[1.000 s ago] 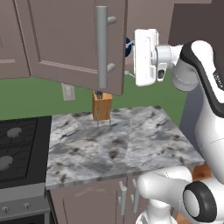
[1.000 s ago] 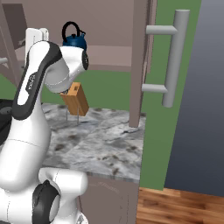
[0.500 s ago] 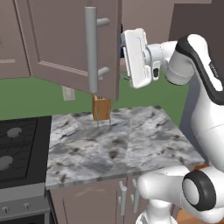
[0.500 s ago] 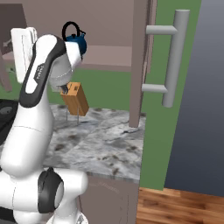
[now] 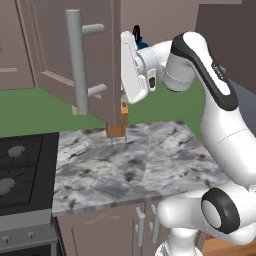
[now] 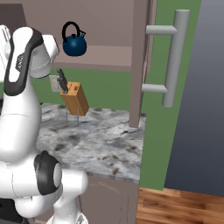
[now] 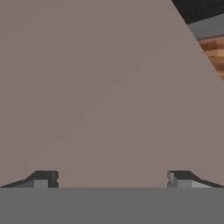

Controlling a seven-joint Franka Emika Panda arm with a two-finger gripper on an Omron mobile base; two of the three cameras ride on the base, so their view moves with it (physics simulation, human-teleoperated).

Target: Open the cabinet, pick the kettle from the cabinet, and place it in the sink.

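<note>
The cabinet [image 6: 109, 22] stands open, both doors swung out. The small blue kettle [image 6: 73, 43] with its black arched handle sits on the cabinet shelf; a sliver of the kettle [image 5: 142, 45] peeks above my hand. My gripper [image 7: 112, 178] is open, fingertips wide apart, facing the plain mauve inner face of the left door [image 5: 47, 45] at close range. In the left base view my white hand [image 5: 134, 70] rests against that door's free edge, behind its long grey handle [image 5: 77, 60]. Nothing is held. The sink is out of view.
A wooden knife block [image 6: 74, 98] stands on the marble counter [image 5: 135, 170] under the cabinet. The black stovetop [image 5: 20, 165] lies left of the counter. The right door [image 6: 140, 65] with its grey bar handle [image 6: 175, 57] juts out toward the base.
My hand has swept left, and the left door has swung further open with it. In the right base view the arm no longer covers the kettle.
</note>
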